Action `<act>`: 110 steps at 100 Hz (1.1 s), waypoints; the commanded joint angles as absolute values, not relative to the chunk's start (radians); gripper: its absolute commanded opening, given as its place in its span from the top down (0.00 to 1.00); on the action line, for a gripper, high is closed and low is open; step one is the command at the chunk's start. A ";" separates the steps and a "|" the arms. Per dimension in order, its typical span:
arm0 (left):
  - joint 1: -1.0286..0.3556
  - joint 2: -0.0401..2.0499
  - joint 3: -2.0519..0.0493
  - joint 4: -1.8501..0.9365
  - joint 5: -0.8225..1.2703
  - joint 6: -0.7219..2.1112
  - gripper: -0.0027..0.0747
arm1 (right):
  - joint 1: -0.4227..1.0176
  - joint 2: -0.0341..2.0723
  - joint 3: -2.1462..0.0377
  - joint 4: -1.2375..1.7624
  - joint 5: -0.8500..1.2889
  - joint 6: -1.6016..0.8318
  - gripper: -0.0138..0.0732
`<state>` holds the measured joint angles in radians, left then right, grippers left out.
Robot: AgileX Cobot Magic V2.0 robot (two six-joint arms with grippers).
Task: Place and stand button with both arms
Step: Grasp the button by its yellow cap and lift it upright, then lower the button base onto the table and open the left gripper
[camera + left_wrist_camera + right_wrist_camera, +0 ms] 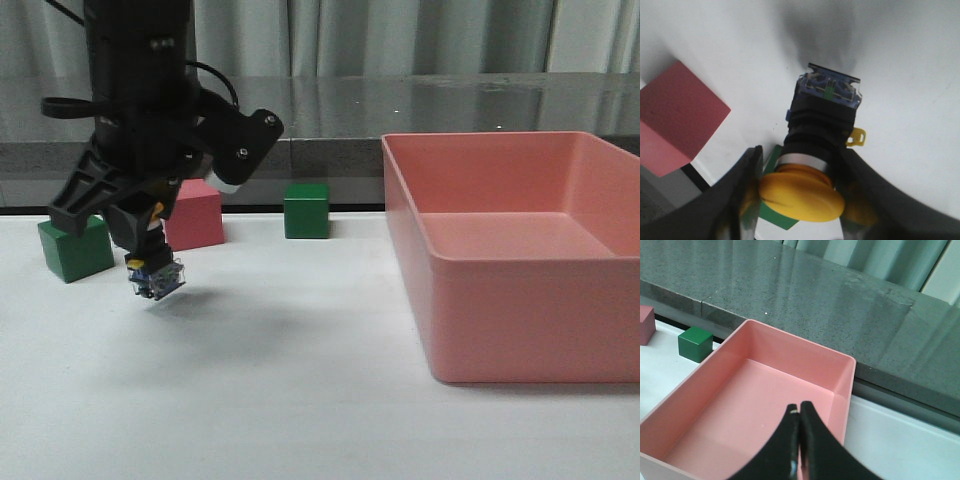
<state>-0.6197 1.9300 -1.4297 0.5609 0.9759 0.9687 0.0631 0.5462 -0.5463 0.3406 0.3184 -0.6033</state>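
Observation:
My left gripper (148, 250) is shut on the button (156, 276) and holds it just above the white table, at the left. In the left wrist view the button (820, 135) hangs between the two black fingers (740, 195) with its yellow cap toward the wrist, its black body in the middle and its clear bluish base pointing down at the table. My right gripper (800, 412) is shut and empty above the pink bin (765, 400). The right arm does not show in the front view.
A large pink bin (520, 330) takes up the right side of the table. A green cube (75, 250) and a pink cube (195, 215) stand right behind the left gripper. Another green cube (306, 210) stands at the back middle. A dark counter ledge runs behind the table.

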 commanded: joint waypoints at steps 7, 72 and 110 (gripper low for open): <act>-0.637 1.885 -1.461 0.567 0.972 0.952 0.99 | 0.057 0.545 -0.573 0.357 0.242 -0.605 0.91; -0.637 1.911 -1.461 0.515 0.958 0.952 0.99 | 0.057 0.545 -0.573 0.357 0.242 -0.605 0.91; -0.637 1.911 -1.461 0.515 0.964 0.952 0.58 | 0.057 0.545 -0.573 0.357 0.242 -0.605 0.91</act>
<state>-0.6293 1.9586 -1.4313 0.5020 0.9680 0.9639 0.0631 0.5462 -0.5463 0.3406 0.3184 -0.6033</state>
